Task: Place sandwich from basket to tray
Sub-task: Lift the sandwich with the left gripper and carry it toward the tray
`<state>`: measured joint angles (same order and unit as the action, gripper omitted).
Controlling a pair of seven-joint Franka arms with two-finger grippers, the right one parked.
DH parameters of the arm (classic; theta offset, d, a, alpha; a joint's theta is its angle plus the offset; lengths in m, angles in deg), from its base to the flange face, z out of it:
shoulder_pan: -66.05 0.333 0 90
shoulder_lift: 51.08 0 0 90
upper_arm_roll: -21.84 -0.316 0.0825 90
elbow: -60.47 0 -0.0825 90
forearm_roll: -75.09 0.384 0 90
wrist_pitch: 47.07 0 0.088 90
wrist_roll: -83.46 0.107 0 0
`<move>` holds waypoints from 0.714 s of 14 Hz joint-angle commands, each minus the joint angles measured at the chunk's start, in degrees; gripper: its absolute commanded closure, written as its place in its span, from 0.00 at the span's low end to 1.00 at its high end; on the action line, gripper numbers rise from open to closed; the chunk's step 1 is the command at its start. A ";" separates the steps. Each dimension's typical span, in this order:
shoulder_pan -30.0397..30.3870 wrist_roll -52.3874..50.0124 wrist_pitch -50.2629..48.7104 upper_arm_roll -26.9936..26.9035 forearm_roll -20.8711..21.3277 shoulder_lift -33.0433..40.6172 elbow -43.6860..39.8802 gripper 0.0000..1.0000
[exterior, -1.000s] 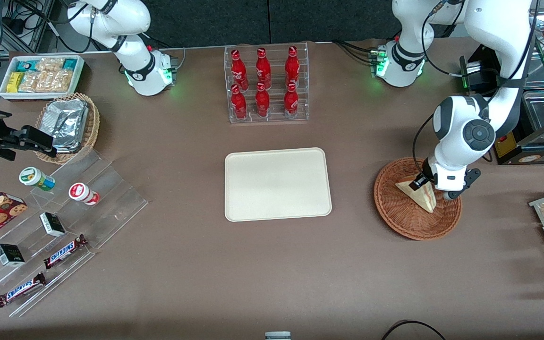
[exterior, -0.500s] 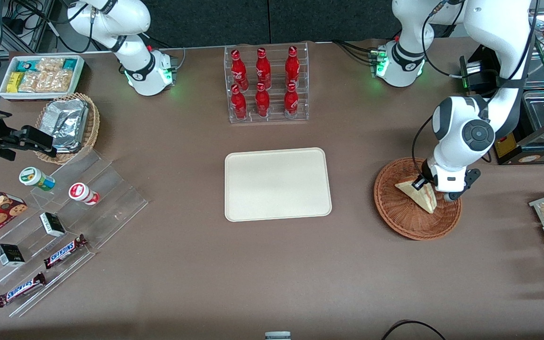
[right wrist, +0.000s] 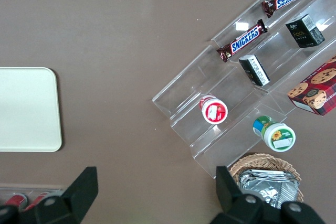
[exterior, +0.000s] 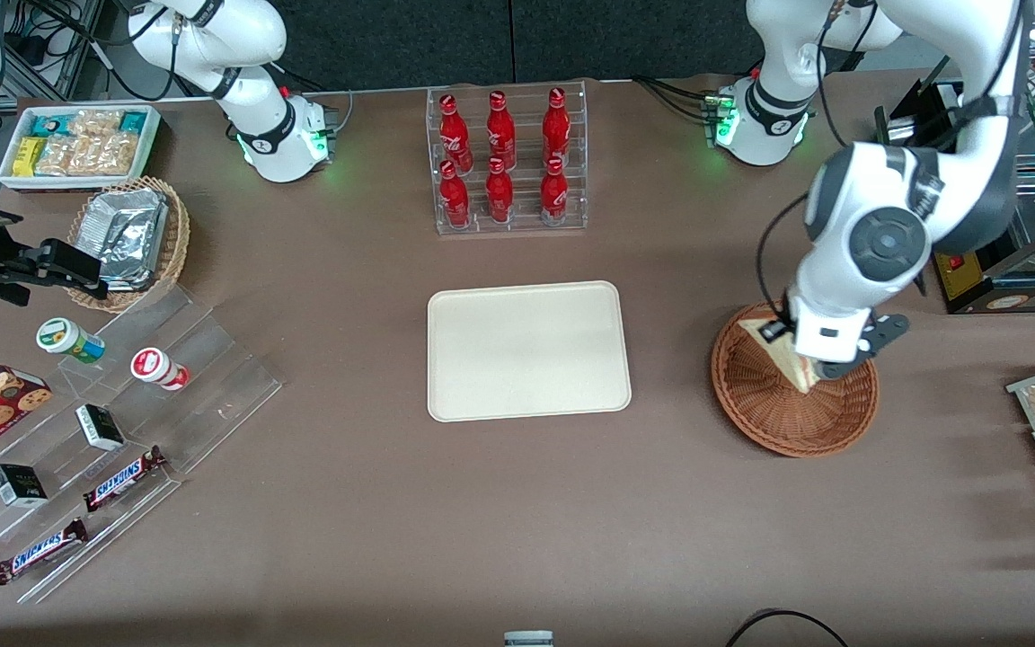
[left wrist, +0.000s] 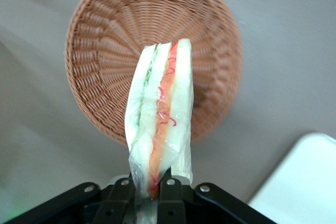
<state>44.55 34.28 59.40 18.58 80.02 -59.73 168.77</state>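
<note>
**Sandwich held up over the basket: what could go wrong**

Table [exterior: 517, 503] first, since it is the biggest thing here. It is big and brown, and the gripper [left wrist: 148, 184] has a lot of it to cross. The tray [exterior: 528, 350] lies well apart from the gripper, toward the parked arm's end of the table. If the sandwich [left wrist: 160, 119] slips on the way, it may land on the bare table and not on the tray.

The basket [exterior: 778, 404] sits right under the gripper. The sandwich hangs above it and looks lifted clear of the weave. If the arm moves sideways too low, the tip of the sandwich could catch the basket rim and get pulled loose, or drag the basket along.

The arm comes down from above the basket, with its big white wrist over the gripper, and the gripper points down at the basket.

The gripper is closed on one narrow end of the sandwich, with a finger [left wrist: 123, 192] pressing on each side. The rest sticks out past the fingers. The bread is soft and the wrap looks slippery, so I think a fast swing could make it tip or slide out. A tight squeeze could squash it.
</note>
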 commanded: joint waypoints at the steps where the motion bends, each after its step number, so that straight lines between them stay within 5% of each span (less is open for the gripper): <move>1: -6.43 -1.01 -2.59 -0.52 0.44 -2.59 -5.10 1.00; 10: -24.45 -2.33 -2.50 -0.43 -4.05 -23.94 -24.69 1.00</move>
<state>22.45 32.27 58.53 19.06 76.64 -78.19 150.69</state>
